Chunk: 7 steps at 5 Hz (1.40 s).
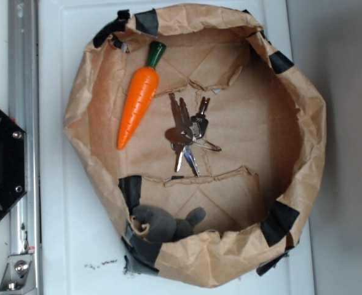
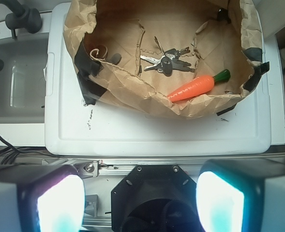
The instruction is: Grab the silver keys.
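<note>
Silver keys [image 2: 164,60] dead ahead of gripper [image 2: 141,203], well apart, on paper bag [image 2: 132,92] floor beyond near wall. Jaws spread wide, gripping nothing. Bunch runs crosswise to approach. Carrot [image 2: 196,86] just nearer, plush toy [image 1: 162,224] in corner.

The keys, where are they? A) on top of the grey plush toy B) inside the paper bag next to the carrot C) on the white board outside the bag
B: the silver keys lie on the paper bag floor, just beside the orange carrot.
</note>
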Each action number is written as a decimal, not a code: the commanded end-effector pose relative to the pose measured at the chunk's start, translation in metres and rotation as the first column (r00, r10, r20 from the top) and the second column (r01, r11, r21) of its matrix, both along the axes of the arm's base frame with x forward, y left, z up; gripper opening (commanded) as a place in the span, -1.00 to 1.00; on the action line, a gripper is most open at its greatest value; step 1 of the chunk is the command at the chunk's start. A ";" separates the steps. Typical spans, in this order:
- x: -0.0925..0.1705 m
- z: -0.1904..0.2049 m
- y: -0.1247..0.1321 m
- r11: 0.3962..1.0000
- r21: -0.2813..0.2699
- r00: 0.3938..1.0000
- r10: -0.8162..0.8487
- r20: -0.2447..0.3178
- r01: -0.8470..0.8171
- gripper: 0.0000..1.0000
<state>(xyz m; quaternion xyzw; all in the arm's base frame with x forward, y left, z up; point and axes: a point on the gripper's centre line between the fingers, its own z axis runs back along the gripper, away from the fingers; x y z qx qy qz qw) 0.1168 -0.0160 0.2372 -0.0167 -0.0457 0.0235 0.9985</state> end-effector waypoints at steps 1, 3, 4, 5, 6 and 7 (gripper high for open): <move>0.000 0.000 0.000 1.000 0.000 1.000 0.000 0.000 0.000 1.00; 0.076 -0.018 0.003 0.988 0.022 0.970 -0.152 0.192 0.151 1.00; 0.104 -0.038 0.017 0.975 0.027 0.957 -0.222 0.188 0.221 1.00; 0.121 -0.061 0.034 0.978 0.022 0.964 -0.209 0.167 0.208 1.00; 0.128 -0.083 0.040 0.980 0.066 0.970 -0.194 0.147 0.186 1.00; 0.128 -0.083 0.040 0.980 0.066 0.970 -0.194 0.147 0.186 1.00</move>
